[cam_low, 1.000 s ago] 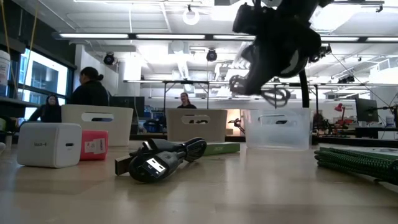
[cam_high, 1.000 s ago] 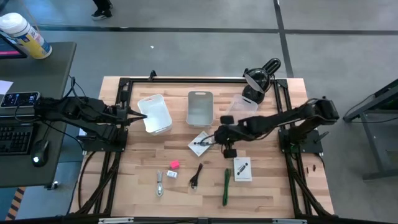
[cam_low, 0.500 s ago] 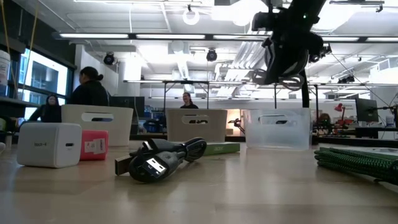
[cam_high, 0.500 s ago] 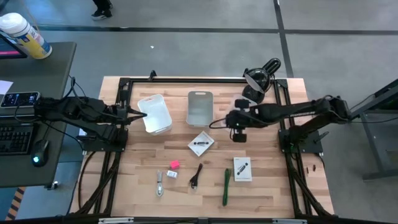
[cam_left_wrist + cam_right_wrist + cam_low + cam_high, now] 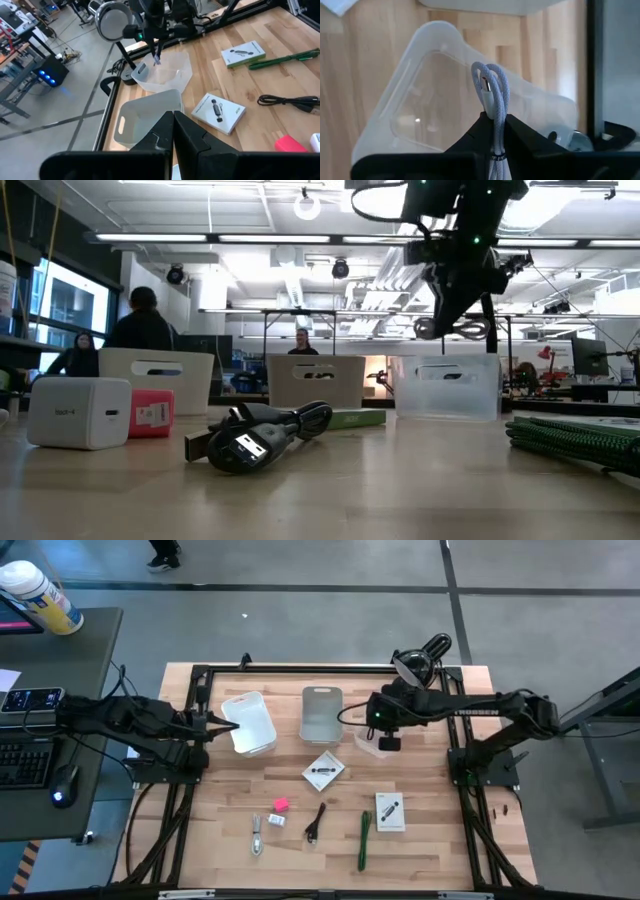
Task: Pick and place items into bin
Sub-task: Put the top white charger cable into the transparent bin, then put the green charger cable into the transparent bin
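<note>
Wooden slat table [image 5: 440, 840] inside a black frame, grey floor around it, lab room with people visible behind in the low view; three bins in a row at the far side: white bin [image 5: 249, 722], grey bin [image 5: 321, 712], clear bin [image 5: 371, 720]. Right gripper [image 5: 384, 722] hangs above the clear bin, fingers pinched on a coiled pale cable [image 5: 492, 97]; right wrist view shows the cable loop directly over the clear bin's open inside, not in it yet. Left gripper [image 5: 213, 723] sits at the white bin's outer side, away from the grey bin; fingers pressed together, nothing between them. Loose items on the table, all on the near side of the bin row: 2 white cards printed black, card one [image 5: 324, 770] just near of the grey bin, card two [image 5: 389, 811] farther out below the clear bin; 1 pink block [image 5: 281, 804]; 1 small white cube [image 5: 276, 820] touching or just beside the pink block; 1 silvery piece [image 5: 256, 835] beside that; 1 black tool [image 5: 316, 821], which reads as a black cable with a plug in the low view; 1 green braided cable next to card two. Print on the cards shows a dark tool graphic, text too small to read; faint mark on the white cube unreadable
</note>
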Motion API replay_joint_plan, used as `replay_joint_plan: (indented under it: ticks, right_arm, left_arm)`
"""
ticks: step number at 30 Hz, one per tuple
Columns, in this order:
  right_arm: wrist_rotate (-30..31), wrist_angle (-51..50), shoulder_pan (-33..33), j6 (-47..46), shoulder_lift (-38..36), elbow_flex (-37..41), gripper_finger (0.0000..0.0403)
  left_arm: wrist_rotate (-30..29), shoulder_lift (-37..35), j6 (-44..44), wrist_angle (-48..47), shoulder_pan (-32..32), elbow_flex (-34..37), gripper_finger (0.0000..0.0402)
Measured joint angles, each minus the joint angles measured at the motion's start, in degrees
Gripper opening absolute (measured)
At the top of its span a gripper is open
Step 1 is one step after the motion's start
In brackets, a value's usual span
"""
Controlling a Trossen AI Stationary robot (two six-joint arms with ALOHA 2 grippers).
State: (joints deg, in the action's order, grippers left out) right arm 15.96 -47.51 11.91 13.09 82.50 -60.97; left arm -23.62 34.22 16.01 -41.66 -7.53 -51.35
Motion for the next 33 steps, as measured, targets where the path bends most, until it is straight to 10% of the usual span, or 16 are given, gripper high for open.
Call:
replay_joint_plan:
  ticks: [33]
  right_arm:
    - [-3.30, -4.12, 1.65, -1.82, 4.15, 0.00, 0.0114]
  left_arm:
    - [-0.01, 1.68, -0.11, 0.01, 0.00, -0.02, 0.0001]
